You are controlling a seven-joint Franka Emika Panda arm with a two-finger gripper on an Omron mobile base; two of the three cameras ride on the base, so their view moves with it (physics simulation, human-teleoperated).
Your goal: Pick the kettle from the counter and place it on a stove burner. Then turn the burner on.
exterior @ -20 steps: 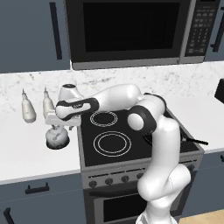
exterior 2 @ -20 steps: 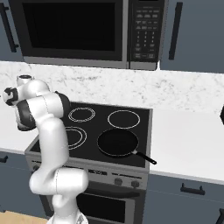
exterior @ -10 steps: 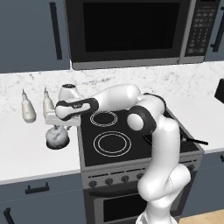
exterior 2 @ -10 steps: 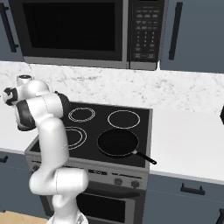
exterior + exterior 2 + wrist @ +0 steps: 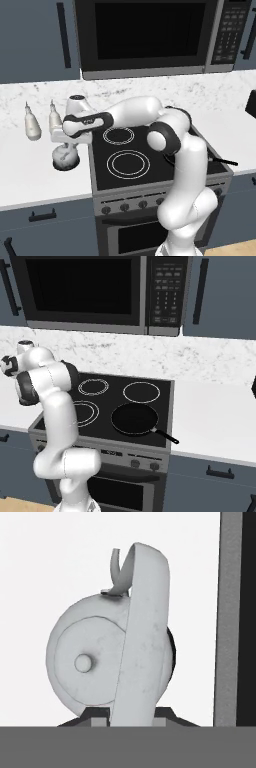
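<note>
A simulated kitchen: a white marble-veined counter (image 5: 30,175) runs over grey-blue cabinet fronts, with a black glass stove (image 5: 150,170) set into it and a dark microwave (image 5: 150,35) above. The kettle (image 5: 65,156), small, squat and marbled grey-white, stands on the counter just beside the stove's left edge. Behind it, nearer the wall, stand two slim pale bottles (image 5: 32,122). A black frying pan (image 5: 134,419) sits on the stove's front right ring.

The white arm reaches left across the stove, and its gripper (image 5: 64,145) points straight down right over the kettle. In the hand view the kettle (image 5: 110,657) sits directly below the fingers, its round lid knob (image 5: 82,662) off to one side and its thin arched handle (image 5: 142,637) rising up toward the camera, running lengthwise between where the two fingertips stand. The jaws appear to be apart, one on each side of the handle, but whether they already press on it cannot be told.

The widest double-ring burner (image 5: 128,164) lies at the stove's front left, near the kettle and to its right, so the carry should be short.
</note>
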